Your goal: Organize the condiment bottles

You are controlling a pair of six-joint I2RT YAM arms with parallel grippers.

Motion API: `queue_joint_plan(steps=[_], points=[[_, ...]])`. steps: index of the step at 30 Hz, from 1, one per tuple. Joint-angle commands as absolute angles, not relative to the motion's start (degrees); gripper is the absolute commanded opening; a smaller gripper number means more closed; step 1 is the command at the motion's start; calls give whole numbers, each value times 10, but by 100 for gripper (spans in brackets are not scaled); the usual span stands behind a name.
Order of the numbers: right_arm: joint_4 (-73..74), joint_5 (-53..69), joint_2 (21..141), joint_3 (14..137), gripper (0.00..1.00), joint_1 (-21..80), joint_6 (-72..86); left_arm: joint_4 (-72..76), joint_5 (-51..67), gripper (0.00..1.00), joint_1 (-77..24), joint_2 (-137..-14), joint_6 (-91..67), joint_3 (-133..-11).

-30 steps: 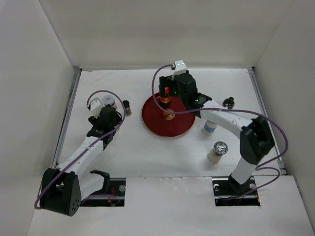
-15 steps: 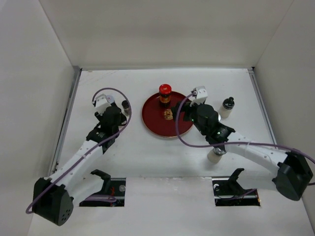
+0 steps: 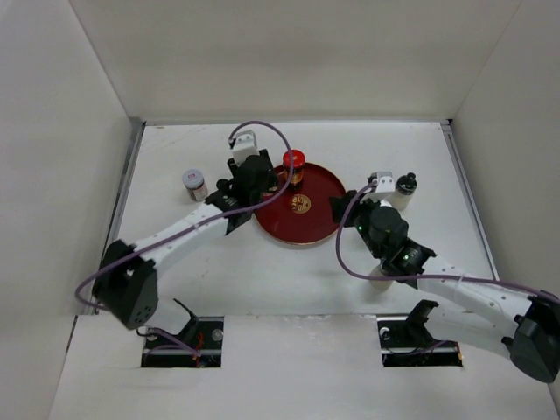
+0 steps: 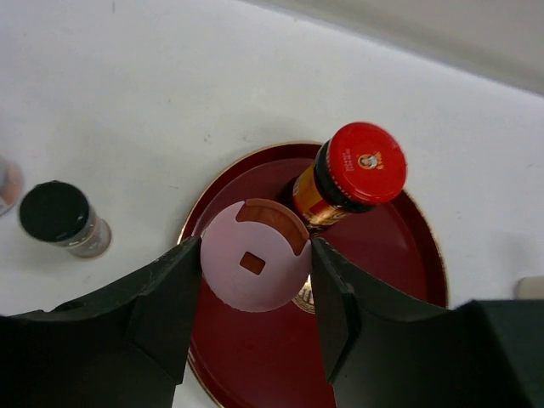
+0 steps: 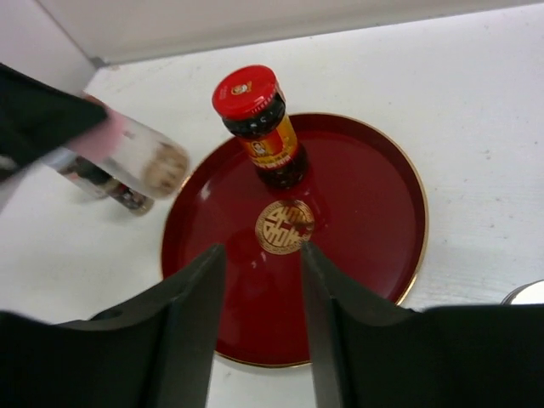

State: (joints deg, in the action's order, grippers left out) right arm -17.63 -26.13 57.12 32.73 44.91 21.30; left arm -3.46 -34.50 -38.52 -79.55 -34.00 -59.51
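Glossy tray (image 5: pixel 374 255) — glass jar (image 5: pixel 276 149), plas. cap (image 5: pixel 245 91)

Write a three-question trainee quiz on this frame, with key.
1. True or false: the red-capped jar stands on the red tray.
2. What does the left gripper hold? A: nothing. B: the pink-capped shaker. C: the red-capped jar.
3. How many bottles stand on the tray?
Key: 1 true; 2 B; 3 one.
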Motion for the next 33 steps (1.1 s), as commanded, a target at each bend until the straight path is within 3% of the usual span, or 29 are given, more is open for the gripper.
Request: queue_joint_plan(steps=[1,5,12,21,27,33], points=[[-222,-272,555,321,51,442,219,25,-330,27,-376,-850,-314,-636],[-222,-271,551,317,59,435,223,53,-321,27,-368,-918,-302,-658],[-224,-267,561,319,63,435,224,76,-308,27,-361,-985,-288,-677],[-224,-268,554,317,69,433,223,86,-305,46,-356,-1014,-292,-666],[-224,-267,554,316,73,432,224,100,-310,69,-356,-940,-290,-625],[-223,-266,558,318,74,432,224,98,-315,73,-339,-783,-294,-529]])
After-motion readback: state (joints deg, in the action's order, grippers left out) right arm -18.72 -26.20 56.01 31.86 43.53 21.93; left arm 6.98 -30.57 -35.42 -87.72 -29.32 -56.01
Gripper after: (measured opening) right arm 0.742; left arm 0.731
